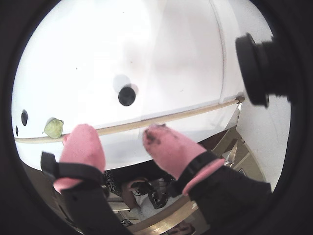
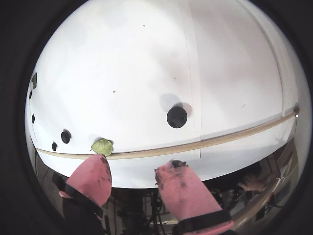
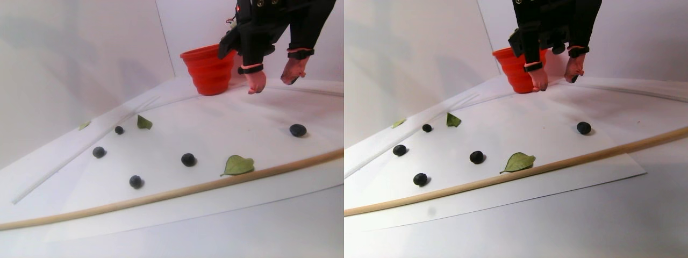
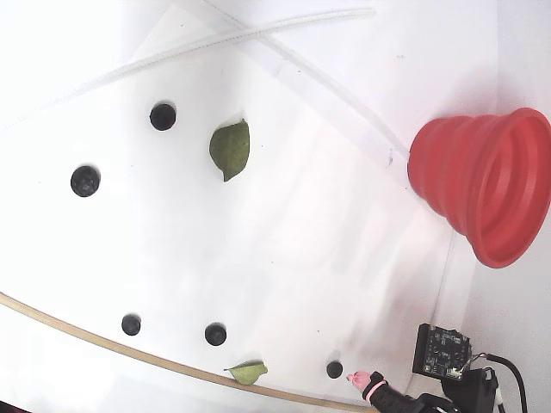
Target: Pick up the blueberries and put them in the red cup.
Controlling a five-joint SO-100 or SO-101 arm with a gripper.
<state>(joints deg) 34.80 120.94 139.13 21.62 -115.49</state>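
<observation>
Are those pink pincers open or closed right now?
Open. The gripper shows a clear gap between its two pink fingertips in both wrist views, with nothing held between them.

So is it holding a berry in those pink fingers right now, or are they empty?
Empty. The pink fingers stand apart above the white sheet with nothing between them; the nearest blueberry lies loose on the sheet.

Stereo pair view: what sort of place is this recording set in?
Likely a staged tabletop test area: white sheet against plain white walls, with scattered blueberries, leaves and a red cup laid out for the gripper.
</observation>
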